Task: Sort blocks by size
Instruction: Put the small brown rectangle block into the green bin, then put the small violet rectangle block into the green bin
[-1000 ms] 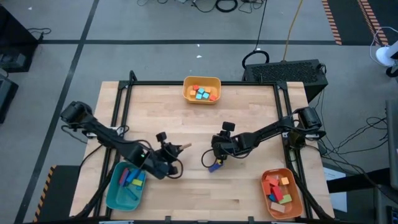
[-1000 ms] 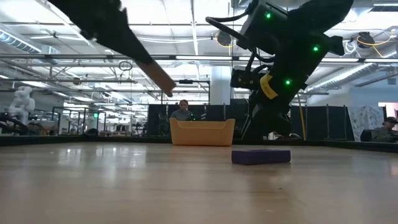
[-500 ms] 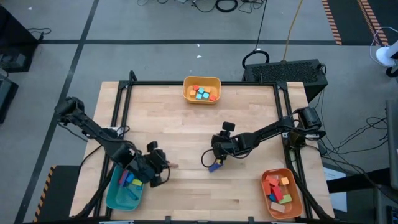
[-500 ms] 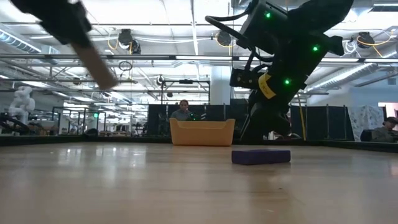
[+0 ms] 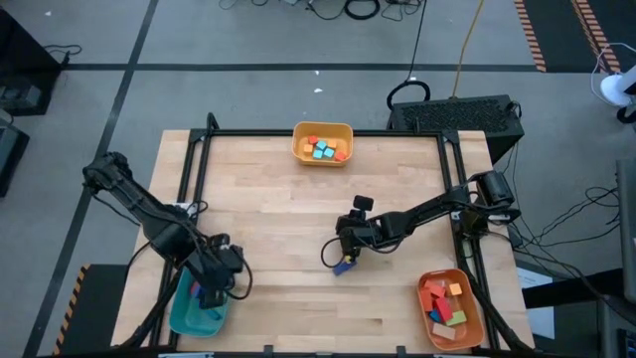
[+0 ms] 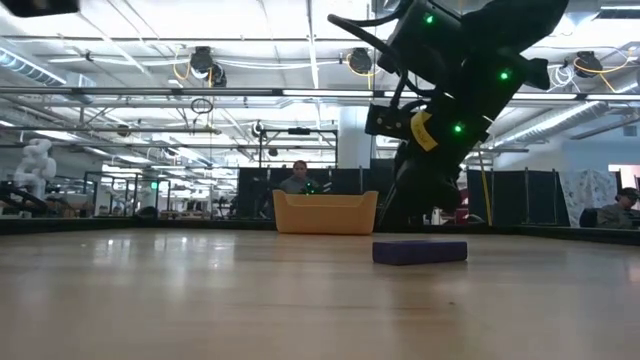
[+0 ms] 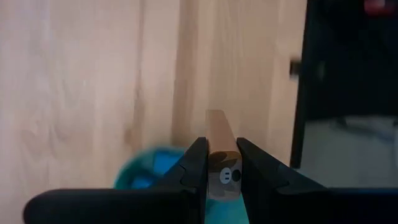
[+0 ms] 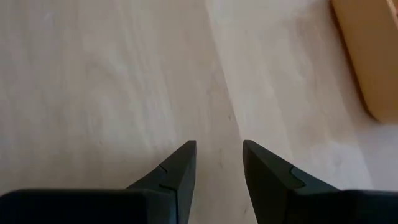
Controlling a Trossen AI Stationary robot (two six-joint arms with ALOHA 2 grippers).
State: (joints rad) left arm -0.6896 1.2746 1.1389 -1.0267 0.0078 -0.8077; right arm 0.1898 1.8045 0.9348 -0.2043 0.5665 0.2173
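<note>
Left wrist view shows the left gripper (image 7: 221,163) pinching a long tan bar (image 7: 219,152) above the teal tray (image 7: 152,169), which the high view places at the worktop's (image 5: 288,204) near-left corner. To finish well, I judge the bar should be lowered until level over the tray before letting go. The right gripper (image 8: 219,163), fingers spread and empty, hovers by the purple brick (image 6: 420,251) mid-worktop.

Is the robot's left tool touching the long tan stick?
Touching. In the left wrist view the left tool has its two dark fingers pressed against both sides of the long tan block, with no gap showing.
</note>
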